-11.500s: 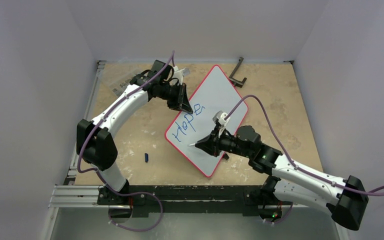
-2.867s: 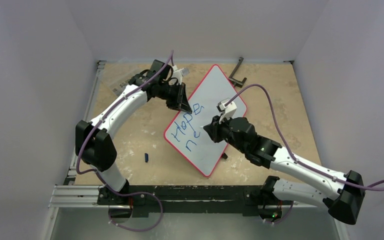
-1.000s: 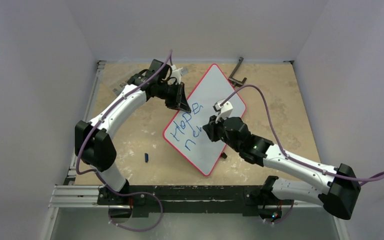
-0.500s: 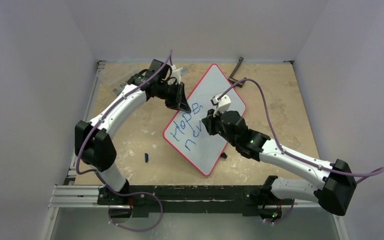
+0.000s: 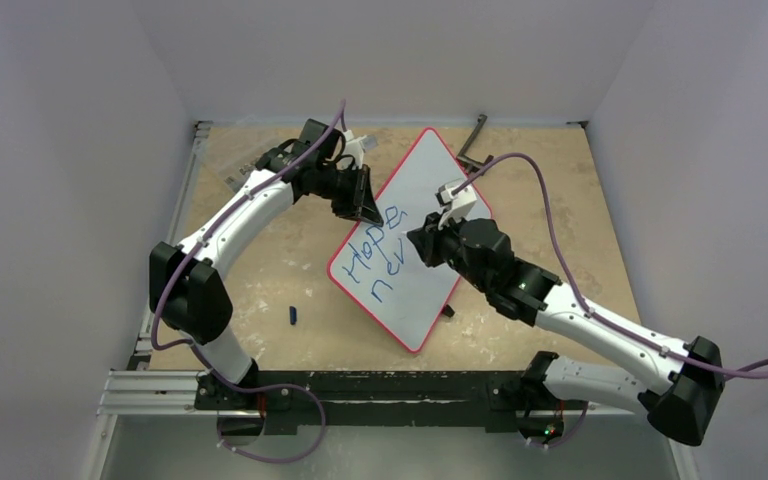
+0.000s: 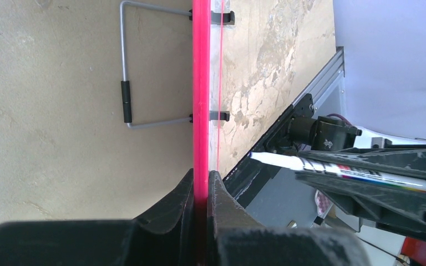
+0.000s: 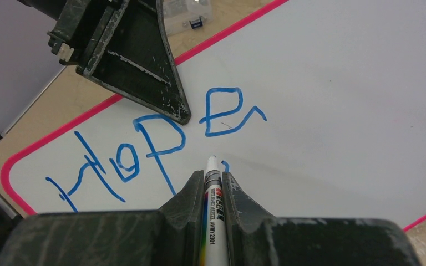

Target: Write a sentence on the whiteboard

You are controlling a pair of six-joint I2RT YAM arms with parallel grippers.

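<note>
The whiteboard (image 5: pixel 438 176) lies tilted across the table, its red rim (image 6: pixel 201 83) pinched edge-on by my left gripper (image 5: pixel 368 212), which is shut on the upper left edge (image 6: pixel 201 178). The sentence (image 5: pixel 378 238) stands in blue: "Hope" on one slanted line and "nev" (image 5: pixel 388 272) below it. In the right wrist view "Hope" (image 7: pixel 161 141) covers only the left part of the board (image 7: pixel 344 77). My right gripper (image 5: pixel 412 240) is shut on a white marker (image 7: pixel 212 221), whose tip is just off the board, under the "e". The marker (image 6: pixel 333 169) also shows in the left wrist view.
A blue marker cap (image 5: pixel 293 316) lies on the table left of the board. A clear plastic packet (image 5: pixel 235 165) sits at the back left and a black tool (image 5: pixel 474 145) at the back. A wire stand (image 6: pixel 125 66) is clipped to the board's underside.
A second line has appeared under "Hope" and grown to "nev". My right gripper has worked up and to the right along that line with the marker. The left gripper has kept its hold.
</note>
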